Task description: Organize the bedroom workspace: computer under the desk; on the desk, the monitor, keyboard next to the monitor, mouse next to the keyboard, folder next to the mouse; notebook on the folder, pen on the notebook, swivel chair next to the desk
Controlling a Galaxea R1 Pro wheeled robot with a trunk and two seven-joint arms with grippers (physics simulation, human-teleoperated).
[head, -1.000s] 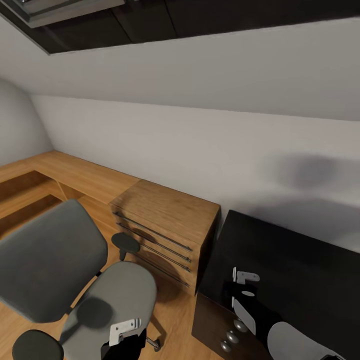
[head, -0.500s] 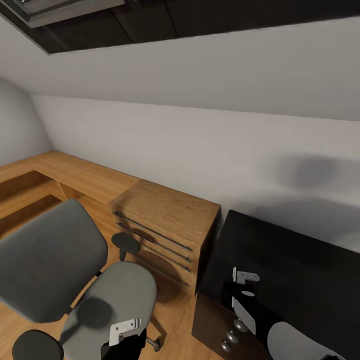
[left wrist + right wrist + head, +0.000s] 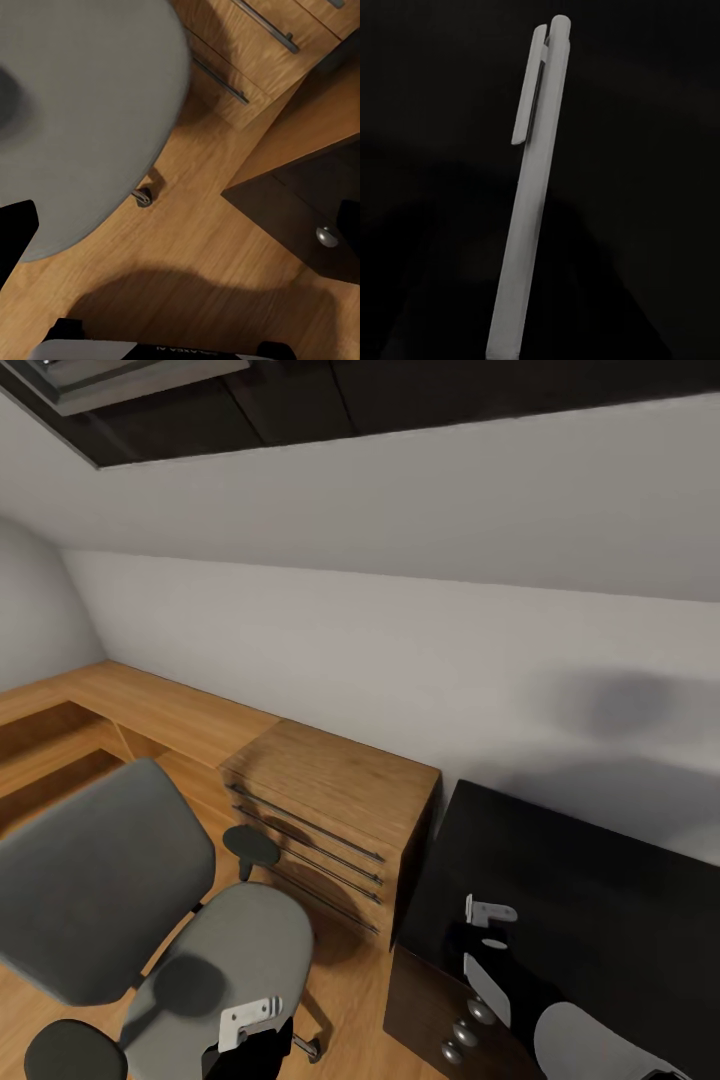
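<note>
White pen (image 3: 534, 195) sits close under the right gripper (image 3: 480, 930) over the black desk (image 3: 600, 900) (grip state unclear). Left gripper (image 3: 250, 1028) hangs over the grey chair (image 3: 215, 950), can't tell either.

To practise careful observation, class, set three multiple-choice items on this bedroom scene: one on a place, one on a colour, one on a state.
1. Where does the wooden chest of drawers stand?
A. on the desk
B. between the swivel chair and the desk
C. behind the swivel chair's back

2. What colour is the pen?
A. white
B. red
C. blue

3. How is the left hand?
A. shut on a folder
B. shut on a castor
C. open and empty

Answers:
1 B: in the head view the wooden chest of drawers sits against the wall, with the swivel chair on one side and the desk on the other.
2 A: the pen shows pale white against a black surface.
3 C: the left hand has its fingers wide apart, with bare floor between them.
</note>
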